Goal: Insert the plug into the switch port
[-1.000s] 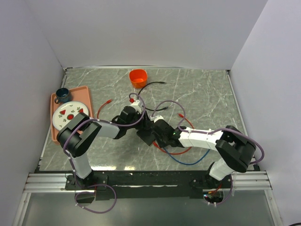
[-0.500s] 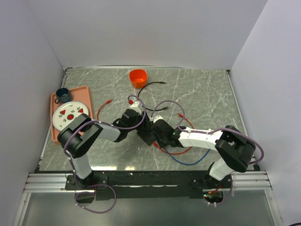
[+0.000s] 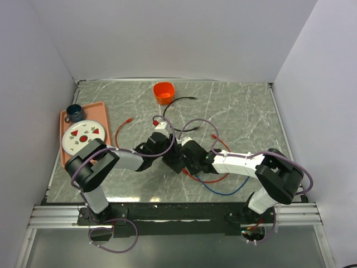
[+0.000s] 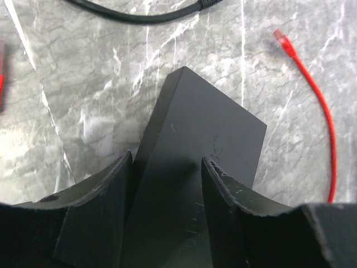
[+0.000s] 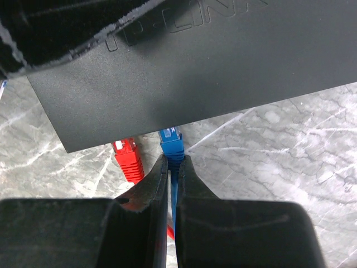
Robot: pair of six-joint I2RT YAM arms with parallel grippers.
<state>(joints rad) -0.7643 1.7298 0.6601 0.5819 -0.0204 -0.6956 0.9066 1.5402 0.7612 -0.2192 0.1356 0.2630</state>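
Two grips at work: left gripper (image 4: pixel 167 164), about half spread, clamps the black box (image 4: pixel 206 128) at mid-table to brace it, while right gripper (image 5: pixel 170 163), pinched nearly closed on the blue plug (image 5: pixel 169 138), holds its tip at the box's edge beside a red plug (image 5: pixel 128 157), switch port itself hidden.

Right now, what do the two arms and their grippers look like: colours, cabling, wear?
The left arm and right arm have white links with bulky black joints, and a purple cable loops along each. The left gripper and right gripper are matte black. The left one's fingers are scuffed pale along the edges.
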